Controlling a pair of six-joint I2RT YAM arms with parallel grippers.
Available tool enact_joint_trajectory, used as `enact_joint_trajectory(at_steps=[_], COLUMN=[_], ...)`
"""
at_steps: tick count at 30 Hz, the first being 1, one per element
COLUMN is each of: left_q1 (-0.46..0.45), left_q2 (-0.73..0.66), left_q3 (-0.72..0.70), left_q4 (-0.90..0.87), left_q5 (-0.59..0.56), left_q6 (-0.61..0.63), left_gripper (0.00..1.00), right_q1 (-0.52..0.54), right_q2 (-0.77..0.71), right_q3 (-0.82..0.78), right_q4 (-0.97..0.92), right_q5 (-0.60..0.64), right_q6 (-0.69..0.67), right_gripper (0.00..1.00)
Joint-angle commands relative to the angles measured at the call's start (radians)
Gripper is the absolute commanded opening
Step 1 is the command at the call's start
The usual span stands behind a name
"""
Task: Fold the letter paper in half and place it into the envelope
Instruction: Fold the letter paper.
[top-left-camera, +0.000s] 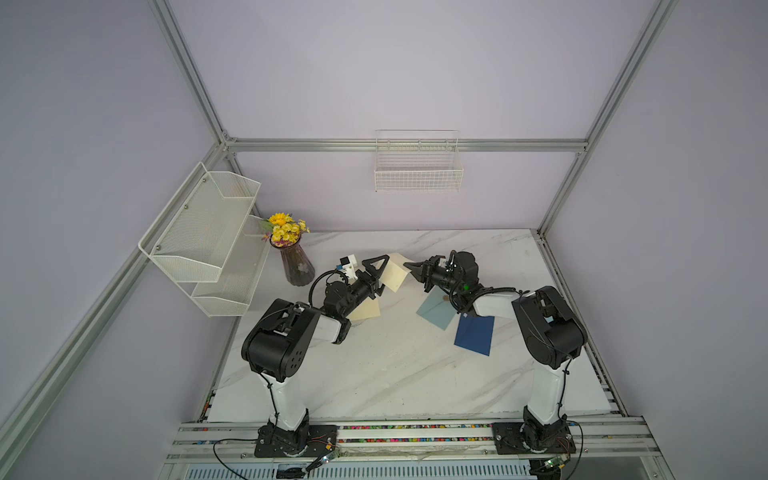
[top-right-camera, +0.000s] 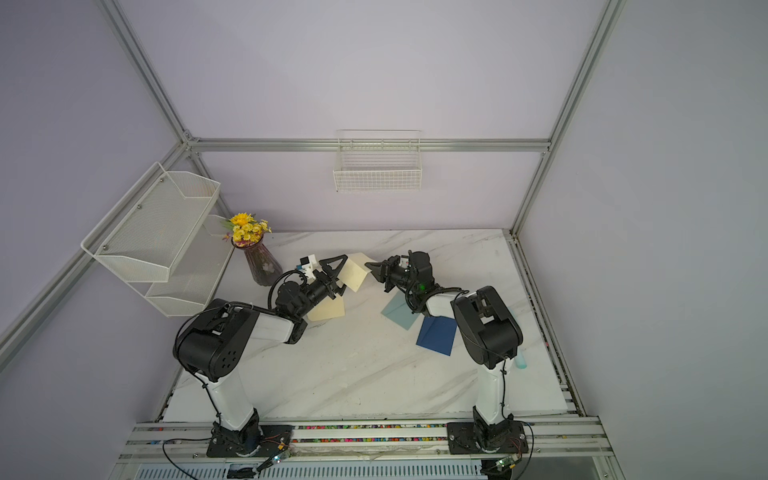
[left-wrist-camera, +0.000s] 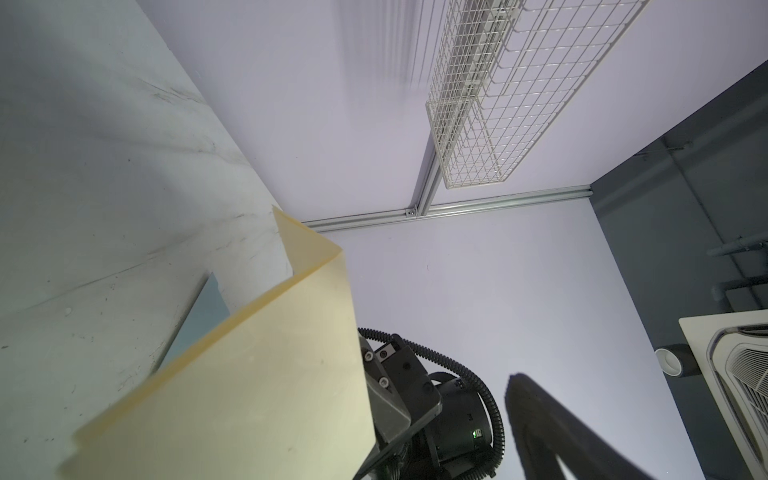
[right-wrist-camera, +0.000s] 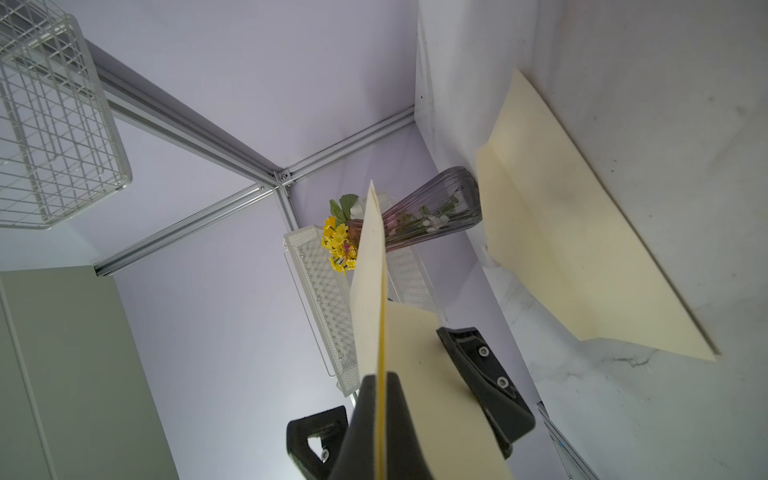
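Table: a white marble top (top-left-camera: 395, 374), with both arm bases at its near edge.
Dark blue envelope (top-left-camera: 473, 334): lies flat on the right side and is the nearest of the papers.
Light blue envelope (top-left-camera: 434, 311): lies flat just behind and to the left of the dark one. The right arm crosses over it and hides part of it.
Second cream sheet (top-left-camera: 368, 311): lies flat on the left side, partly under the left arm.
Letter paper (top-left-camera: 395, 272): cream, lifted clear of the table between the two grippers, behind both envelopes and inside neither.
Right gripper (top-left-camera: 409, 267): its fingers are pressed together on the paper's right edge. In the right wrist view the sheet runs edge-on between the pads (right-wrist-camera: 399, 419).
Left gripper (top-left-camera: 384, 276): its fingers (right-wrist-camera: 486, 374) are spread wide, one on each side of the paper's left edge. Whether they touch it cannot be told.
Vase of yellow flowers (top-left-camera: 297, 266): stands upright at the far left of the table.
Mesh shelf (top-left-camera: 203, 241): fixed to the left wall, beside the vase.
Wire basket (top-left-camera: 417, 164): hangs on the back wall.
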Motion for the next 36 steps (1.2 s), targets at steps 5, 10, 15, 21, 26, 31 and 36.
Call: enact_joint_trajectory(at_steps=[5,10,15,21,26,31,36], left_q1=[-0.001,-0.002,0.000,0.004,0.004,0.007,0.008], left_q2=[-0.021,-0.030,-0.015,-0.001,0.009,0.025,0.029], left_q3=[0.022,-0.006,-0.007,0.033,0.066,0.081,0.090], left_q4=[0.086,0.061,0.057,0.030,0.001,0.000,0.000], left_q5=[0.075,0.102,0.108,0.119,0.126,0.127,0.138], left_q6=[-0.007,0.003,0.004,0.016,0.033,0.029,0.027], left_gripper=[0.77,0.48,0.14,0.00,0.00,0.00,0.00], right_q1=[0.004,0.007,0.013,0.036,0.083,0.130,0.149], right_q2=[-0.056,-0.066,-0.085,-0.144,-0.171,-0.165,-0.156], right_q3=[0.054,0.118,0.119,0.089,0.052,0.041,0.035], right_q4=[-0.119,-0.223,-0.264,-0.328,-0.335,-0.326,-0.323], right_q5=[0.007,-0.026,-0.035,-0.017,0.042,0.087,0.108], right_q6=[-0.090,-0.168,-0.204,-0.244,-0.247,-0.245,-0.244], right_gripper=[0.00,0.00,0.01,0.48,0.42,0.34,0.18])
